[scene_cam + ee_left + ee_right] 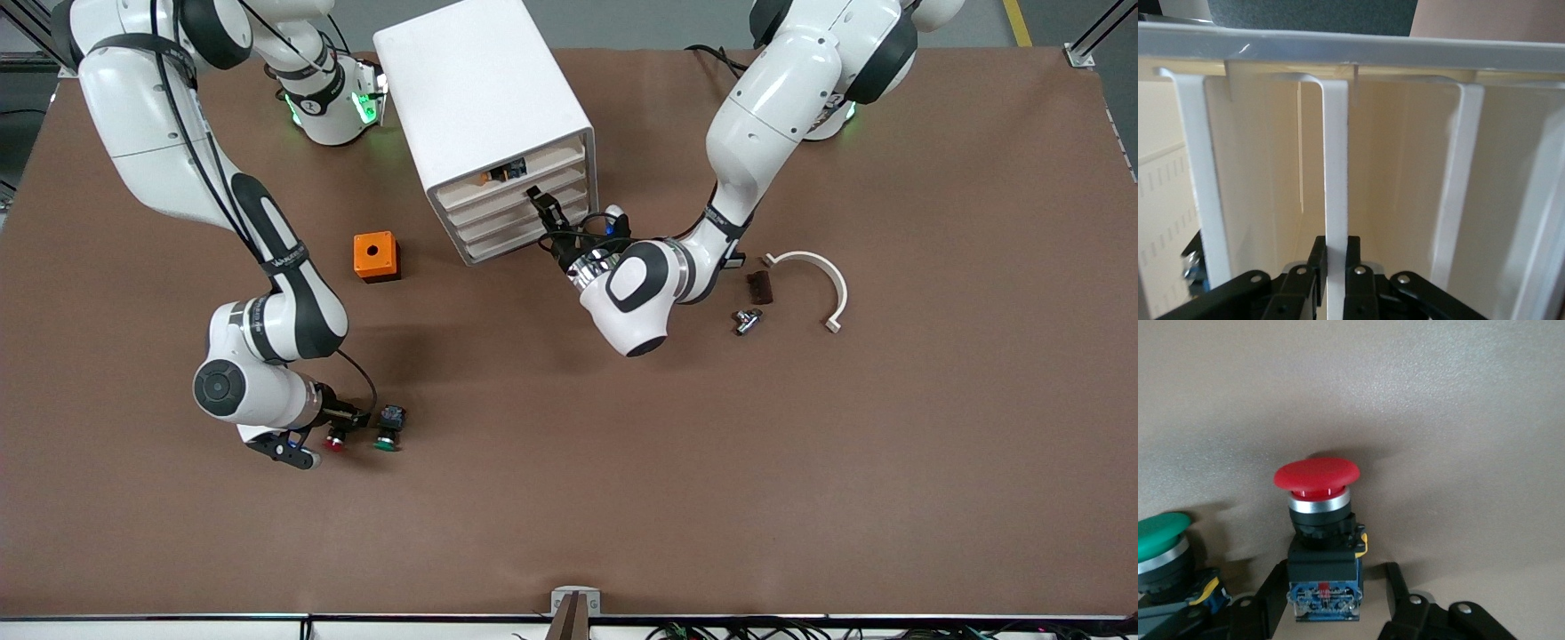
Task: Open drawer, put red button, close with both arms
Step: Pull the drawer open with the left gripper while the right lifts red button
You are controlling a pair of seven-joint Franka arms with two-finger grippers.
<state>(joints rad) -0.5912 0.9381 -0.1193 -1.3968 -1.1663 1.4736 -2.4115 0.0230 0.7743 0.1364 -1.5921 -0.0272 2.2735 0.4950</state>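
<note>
The white cabinet (480, 89) stands toward the robots' bases, with all its drawers pushed in. My left gripper (539, 204) is in front of it, shut on the front lip of the second drawer (484, 206). In the left wrist view the gripper (1335, 245) pinches the thin white lip (1336, 167). The red button (334, 440) lies on the table near the front camera, beside the green button (388, 436). My right gripper (320, 433) is low around the red button, open. In the right wrist view its fingers (1395, 577) stand on either side of the button's black body (1318, 540), with gaps.
An orange box (375, 256) sits beside the cabinet toward the right arm's end. A white curved piece (822, 276), a dark brown block (758, 286) and a small metal part (745, 320) lie toward the left arm's end. Small parts show in the top drawer (505, 171).
</note>
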